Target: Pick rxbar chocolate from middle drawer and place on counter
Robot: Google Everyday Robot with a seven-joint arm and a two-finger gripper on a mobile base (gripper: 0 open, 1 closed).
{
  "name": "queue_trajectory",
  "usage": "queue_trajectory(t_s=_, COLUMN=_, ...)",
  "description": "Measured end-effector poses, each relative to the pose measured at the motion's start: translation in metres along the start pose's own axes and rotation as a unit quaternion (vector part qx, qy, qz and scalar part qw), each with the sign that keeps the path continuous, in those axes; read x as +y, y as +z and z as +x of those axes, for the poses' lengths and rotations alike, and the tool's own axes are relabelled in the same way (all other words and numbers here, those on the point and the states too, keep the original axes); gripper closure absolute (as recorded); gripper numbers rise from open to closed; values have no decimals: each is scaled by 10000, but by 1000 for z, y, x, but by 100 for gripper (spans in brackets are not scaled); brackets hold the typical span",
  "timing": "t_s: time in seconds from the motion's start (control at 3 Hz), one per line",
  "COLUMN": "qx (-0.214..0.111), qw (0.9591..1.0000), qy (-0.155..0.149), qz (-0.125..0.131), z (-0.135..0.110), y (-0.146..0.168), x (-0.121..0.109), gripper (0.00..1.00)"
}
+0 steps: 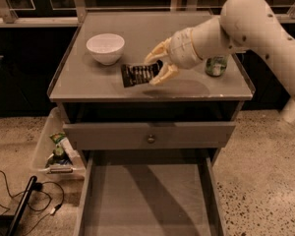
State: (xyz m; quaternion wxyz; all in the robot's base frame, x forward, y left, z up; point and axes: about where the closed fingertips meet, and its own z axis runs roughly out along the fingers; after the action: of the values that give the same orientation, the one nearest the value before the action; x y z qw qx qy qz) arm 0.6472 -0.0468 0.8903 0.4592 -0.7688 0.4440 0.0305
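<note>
Grey and shallow, the middle drawer (146,200) stood pulled out nearest the camera, its plain floor bare and its front end cut off by the lower edge of the view. To its left on the speckled floor lay dark cables (19,200), partly cropped, and a pale bin (42,149) holding a few items too jumbled to name. Above the drawer sat a closed drawer front (187,134) with a small round knob (150,138), and a dark gap above it hid whatever lay inside.

On top was the counter (83,80), flat and matte. The gripper (150,71) hung over its front middle, its pale fingers (156,52) clenched on the rxbar chocolate (136,75). The bar was a small flat black rectangle with pale lettering stripes, tilted slightly, its right end covered by the fingers. It hung above the counter; a soft shadow lay on the surface beside it.

Farther back stood a white bowl (105,47) to the left. On the right, a green can (216,66) was half hidden behind the thick white arm (246,18), which ran off the right edge.
</note>
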Motion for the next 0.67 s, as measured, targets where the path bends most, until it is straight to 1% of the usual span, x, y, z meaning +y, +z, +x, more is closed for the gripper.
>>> queue_trajectory(t_s=0.33, qx=-447, qw=9988, qy=155, qz=150, z=9, y=20, x=-41, gripper=100)
queue_trajectory(t_s=0.67, qx=-306, qw=9945, qy=756, qz=653, z=36, y=0, x=-73, gripper=100)
